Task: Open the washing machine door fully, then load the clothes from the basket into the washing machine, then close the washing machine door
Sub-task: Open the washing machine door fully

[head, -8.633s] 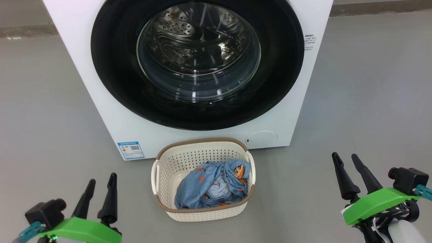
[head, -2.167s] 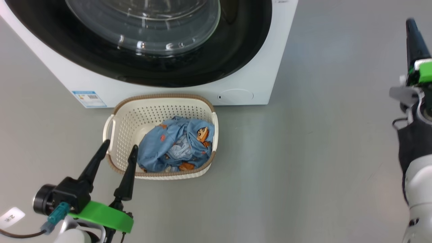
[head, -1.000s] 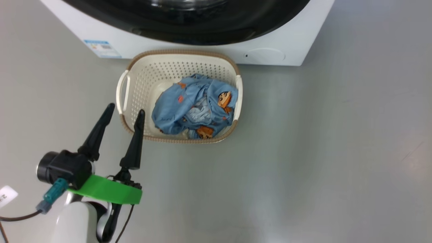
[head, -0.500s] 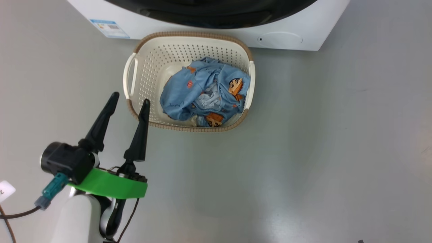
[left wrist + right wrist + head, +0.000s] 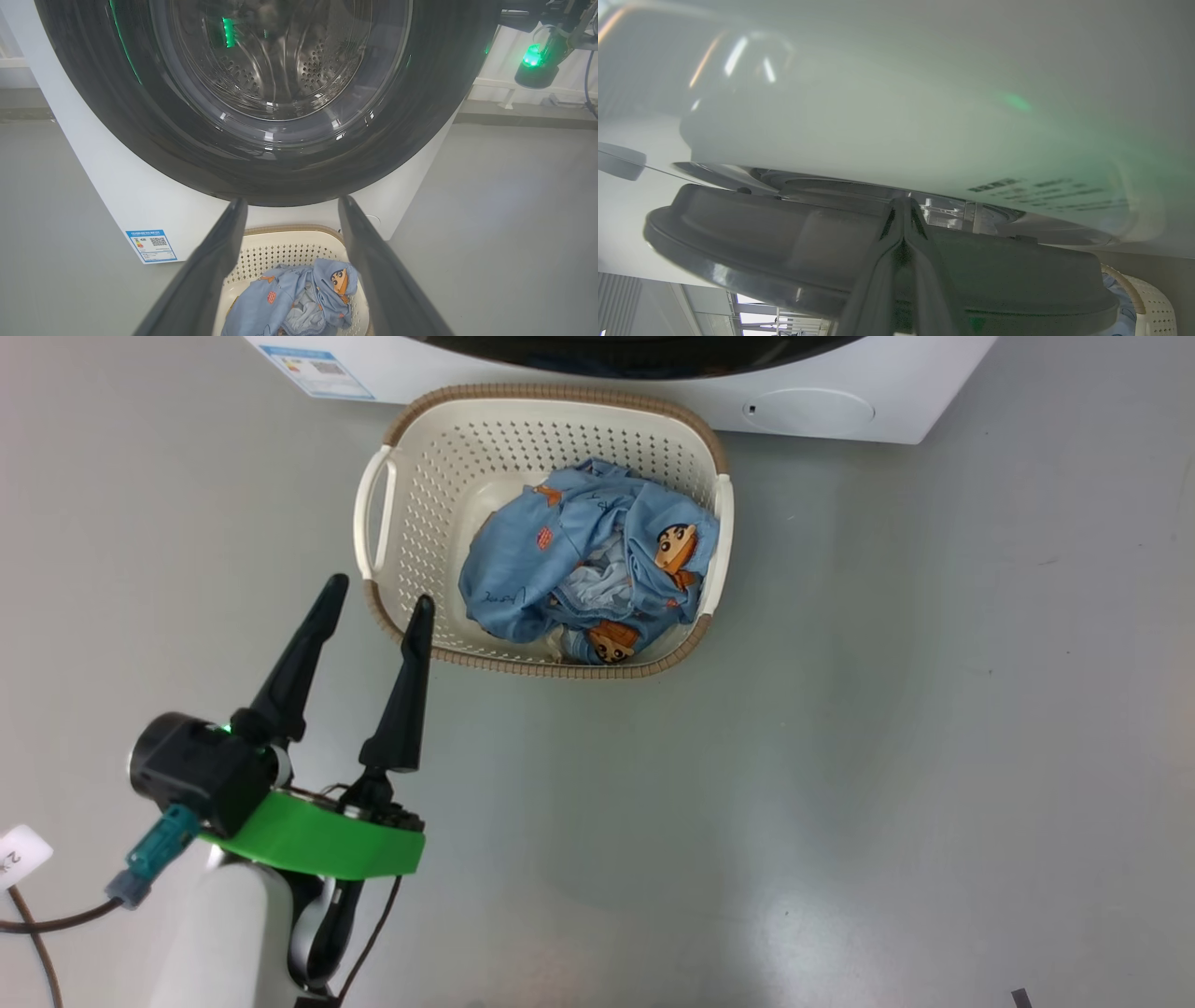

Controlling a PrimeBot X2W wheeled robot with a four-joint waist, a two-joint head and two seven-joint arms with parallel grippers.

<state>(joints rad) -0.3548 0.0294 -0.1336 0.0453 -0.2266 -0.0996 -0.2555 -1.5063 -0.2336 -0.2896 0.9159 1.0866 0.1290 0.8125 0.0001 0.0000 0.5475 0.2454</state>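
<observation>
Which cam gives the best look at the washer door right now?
Left wrist view: the washing machine door faces it almost whole, black rim and glass bowl. Head view catches a thin strip of its rim at the top edge. Right wrist view sees it edge-on and close, with the shut right gripper at its edge.
</observation>
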